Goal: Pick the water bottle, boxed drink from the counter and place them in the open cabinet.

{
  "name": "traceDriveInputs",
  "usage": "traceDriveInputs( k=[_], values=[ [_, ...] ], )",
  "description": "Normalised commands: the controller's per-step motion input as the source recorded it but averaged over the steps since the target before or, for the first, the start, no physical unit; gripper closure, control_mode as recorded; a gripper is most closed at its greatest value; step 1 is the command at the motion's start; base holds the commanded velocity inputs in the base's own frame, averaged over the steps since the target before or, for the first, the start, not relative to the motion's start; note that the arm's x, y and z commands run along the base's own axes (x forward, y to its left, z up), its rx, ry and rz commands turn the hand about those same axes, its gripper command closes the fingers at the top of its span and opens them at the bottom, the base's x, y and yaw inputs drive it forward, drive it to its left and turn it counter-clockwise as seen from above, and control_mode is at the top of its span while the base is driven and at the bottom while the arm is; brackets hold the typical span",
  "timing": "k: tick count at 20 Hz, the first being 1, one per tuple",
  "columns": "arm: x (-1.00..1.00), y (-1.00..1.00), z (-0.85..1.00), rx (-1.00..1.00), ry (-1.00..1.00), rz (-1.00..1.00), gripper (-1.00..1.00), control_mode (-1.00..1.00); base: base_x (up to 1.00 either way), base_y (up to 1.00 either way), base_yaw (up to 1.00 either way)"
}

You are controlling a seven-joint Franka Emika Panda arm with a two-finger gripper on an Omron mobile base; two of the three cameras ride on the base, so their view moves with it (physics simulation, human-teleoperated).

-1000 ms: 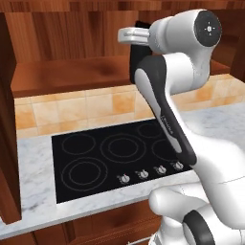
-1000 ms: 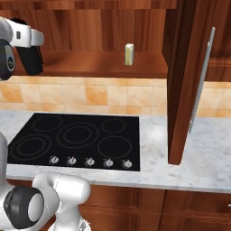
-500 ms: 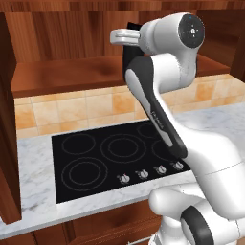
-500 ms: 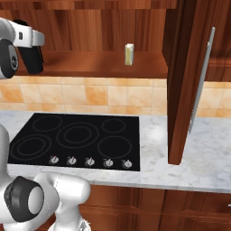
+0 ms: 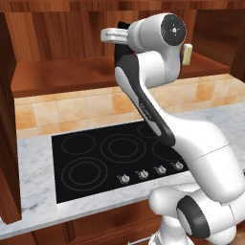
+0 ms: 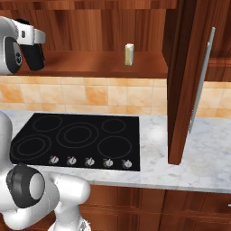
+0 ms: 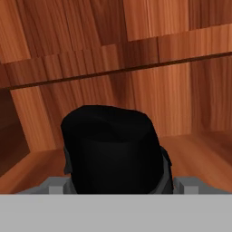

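Up at the shelf of the open cabinet, the water bottle is held upright in the gripper near the left end, well apart from the boxed drink, which sits further right on the same shelf. The gripper has its jaws spread wide around the bottle's body and still holds it. Judging by looks, the bottle is rigid, smooth and tall, so apt to tip; a hold around mid-body suits it best. Compared with a second ago, the arm has swung a little, and the bottle with it, while the carton stays put.
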Motion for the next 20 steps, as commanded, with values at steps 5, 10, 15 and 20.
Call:
traceDriveInputs(
  k=[5, 10, 15, 20],
  values=[
    [0.21, 0.04, 0.0, 0.0, 0.0, 0.0, 1.0, -1.0, 0.0, 0.0, 0.0],
    [0.14, 0.0, -0.08, 0.0, 0.0, 0.05, 1.0, -1.0, 0.0, 0.0, 0.0],
    [0.32, -0.01, -0.19, 0.0, 0.01, 0.05, 1.0, -1.0, 0.0, 0.0, 0.0],
    [0.27, 0.0, -0.18, 0.0, 0.0, 0.04, 1.0, -1.0, 0.0, 0.0, 0.0]
  ],
)
